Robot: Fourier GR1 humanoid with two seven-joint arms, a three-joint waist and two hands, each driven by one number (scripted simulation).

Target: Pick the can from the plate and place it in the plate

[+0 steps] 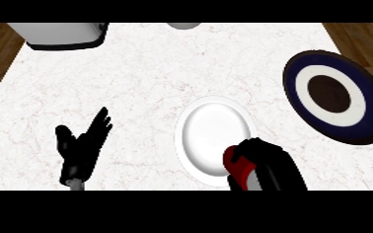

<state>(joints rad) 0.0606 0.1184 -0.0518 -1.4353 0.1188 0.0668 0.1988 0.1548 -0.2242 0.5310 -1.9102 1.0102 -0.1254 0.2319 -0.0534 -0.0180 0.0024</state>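
Observation:
A red can (235, 161) shows at the lower right rim of the white plate (211, 128) in the middle of the counter. My right hand (268, 165) is curled round the can and hides most of it. A second plate (329, 95), dark blue with a white ring and a dark brown centre, lies at the right edge of the counter. My left hand (84, 145) rests open at the lower left, fingers pointing up, away from both plates.
A grey and white appliance (62, 33) stands at the back left corner. A pale rounded object (183, 25) peeks in at the back edge. Wooden floor shows past the counter's left and right back corners.

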